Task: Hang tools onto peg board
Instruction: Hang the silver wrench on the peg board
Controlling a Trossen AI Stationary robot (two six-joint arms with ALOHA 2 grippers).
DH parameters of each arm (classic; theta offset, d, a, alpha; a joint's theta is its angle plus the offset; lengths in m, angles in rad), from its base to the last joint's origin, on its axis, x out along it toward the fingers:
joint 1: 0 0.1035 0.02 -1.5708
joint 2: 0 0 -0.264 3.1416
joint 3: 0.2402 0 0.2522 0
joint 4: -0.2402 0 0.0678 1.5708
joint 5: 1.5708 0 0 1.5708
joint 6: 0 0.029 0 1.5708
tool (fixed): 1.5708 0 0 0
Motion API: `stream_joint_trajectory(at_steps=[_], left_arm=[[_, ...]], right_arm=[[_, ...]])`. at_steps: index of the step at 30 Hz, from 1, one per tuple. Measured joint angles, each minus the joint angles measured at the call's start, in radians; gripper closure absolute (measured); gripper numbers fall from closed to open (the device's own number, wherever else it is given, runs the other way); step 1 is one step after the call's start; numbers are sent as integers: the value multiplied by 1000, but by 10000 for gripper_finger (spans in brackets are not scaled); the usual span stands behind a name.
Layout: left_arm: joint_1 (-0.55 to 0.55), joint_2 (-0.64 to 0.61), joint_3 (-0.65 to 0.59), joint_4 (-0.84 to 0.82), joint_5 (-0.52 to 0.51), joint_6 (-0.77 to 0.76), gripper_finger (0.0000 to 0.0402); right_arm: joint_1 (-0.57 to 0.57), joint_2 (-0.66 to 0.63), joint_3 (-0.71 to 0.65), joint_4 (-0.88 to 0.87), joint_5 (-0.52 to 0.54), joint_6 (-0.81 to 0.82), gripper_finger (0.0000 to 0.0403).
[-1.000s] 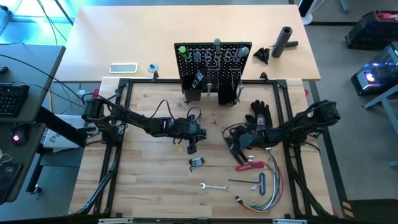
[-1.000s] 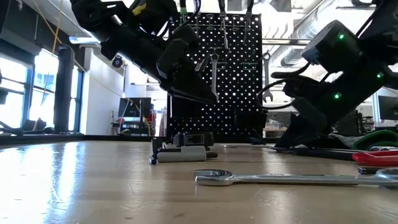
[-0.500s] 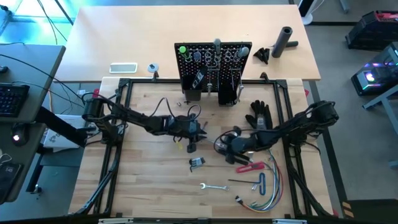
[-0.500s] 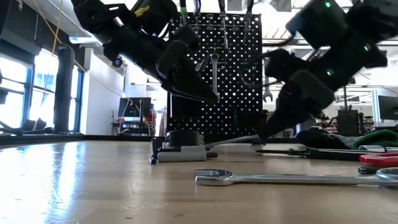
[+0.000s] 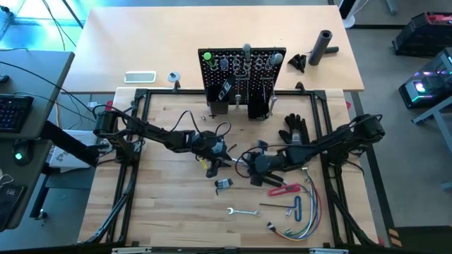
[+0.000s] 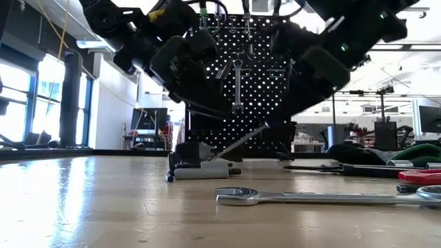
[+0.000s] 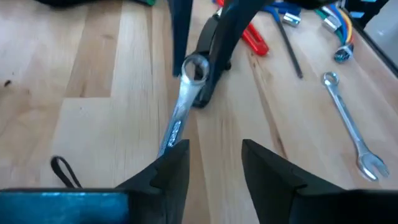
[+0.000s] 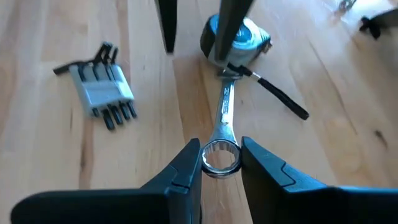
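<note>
We see the peg board (image 5: 242, 70) upright at the table's far edge, both arms meeting mid-table. Our right gripper (image 8: 221, 163) pinches the ring end of a silver wrench (image 8: 223, 124). Our left gripper (image 7: 214, 163) stands partly open near its other end, fingers (image 7: 171, 171) beside the shaft.
</note>
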Motion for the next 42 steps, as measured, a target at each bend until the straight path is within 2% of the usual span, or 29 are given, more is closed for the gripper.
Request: stream_joint_trajectory(at_steps=[9, 18, 28, 36, 42], left_arm=[[0, 0, 0, -14, -61, 0, 215], [6, 0, 0, -17, -57, 0, 207], [7, 0, 0, -16, 111, 18, 209], [8, 0, 0, -10, 201, 55, 212], [10, 0, 0, -11, 350, 94, 248]], right_arm=[[12, 0, 78, -40, 1, -66, 327], [54, -1, 141, -63, 1, -134, 327], [67, -2, 177, -64, -37, -205, 327], [66, -2, 204, -61, -73, -263, 327], [67, -2, 219, -68, -138, -308, 327]])
